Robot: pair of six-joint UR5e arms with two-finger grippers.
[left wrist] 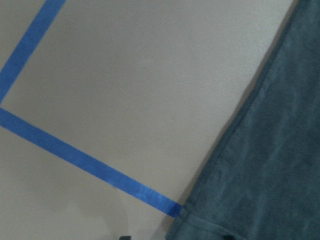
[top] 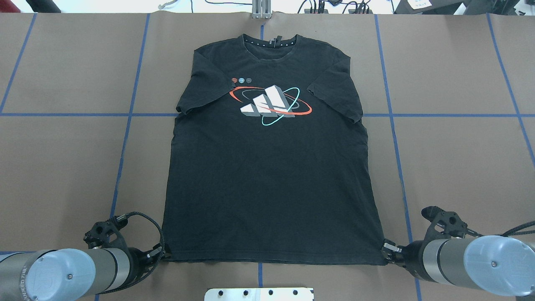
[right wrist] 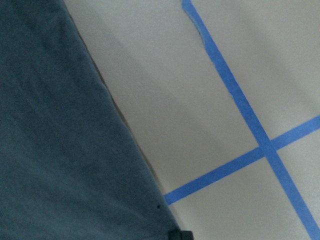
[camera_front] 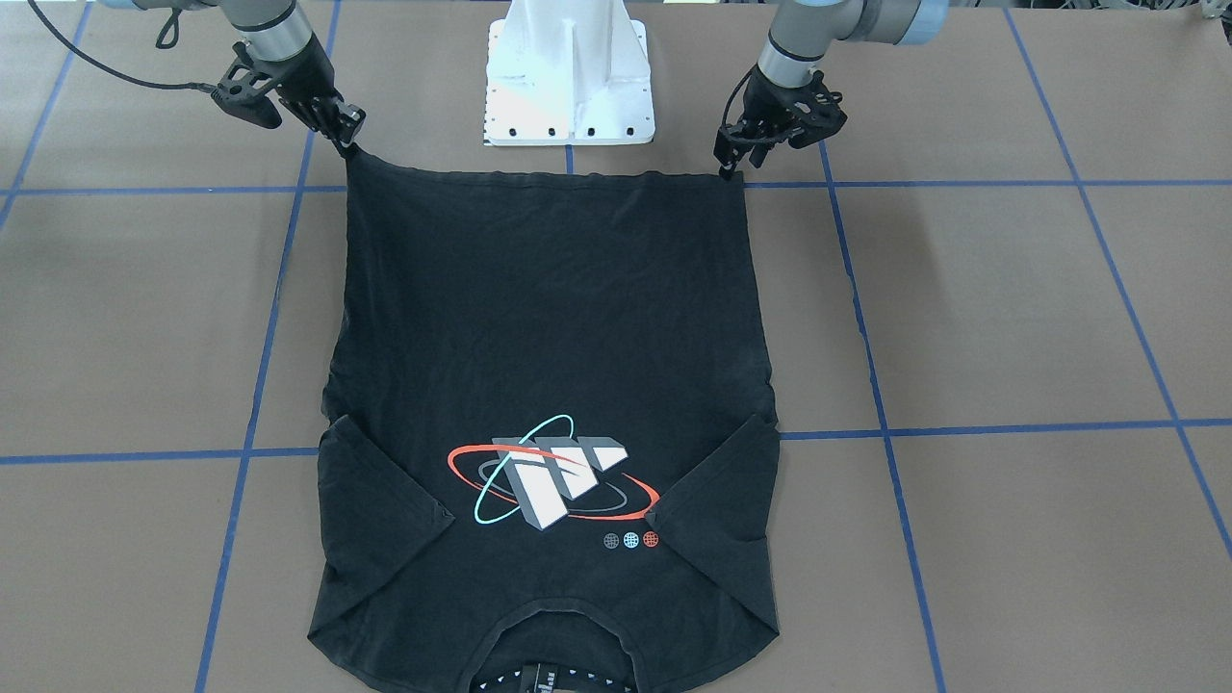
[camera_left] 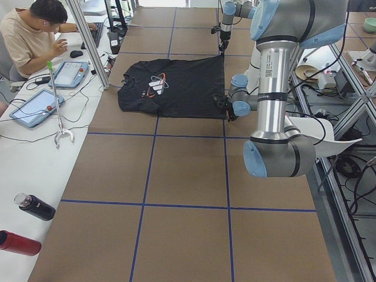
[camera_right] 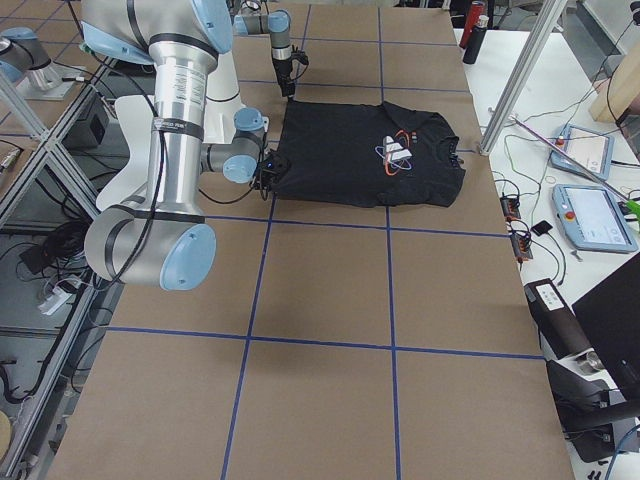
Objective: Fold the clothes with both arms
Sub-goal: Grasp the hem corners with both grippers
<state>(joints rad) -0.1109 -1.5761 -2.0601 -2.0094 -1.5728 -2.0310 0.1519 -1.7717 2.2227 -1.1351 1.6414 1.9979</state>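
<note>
Pinching the hem of the black T-shirt (top: 267,175) at one of its corners and closing on the other: left claw (top: 161,253) still open at one corner, right claw (top: 386,247) drawn narrow on the other, with the hem edge stretched straight from one to the other. Spread flat and face-up on the brown tabletop (top: 459,167), running away from both claws, with the collar (top: 269,42) at the end farthest from them and the print (top: 267,102) of white-grey blocks ringed by red and teal ellipses well beyond the tips. Short sleeves lying angled at either side, far from the claws. Seen from the left wrist, only dark cloth on one side of the tips and a strip of blue tape (left wrist: 85,161) running up to the cloth's corner; from the right wrist, cloth on one side and crossing tape lines on the other. White pedestal base (camera_front: 570,77) standing between the two claws, just behind the hem.
</note>
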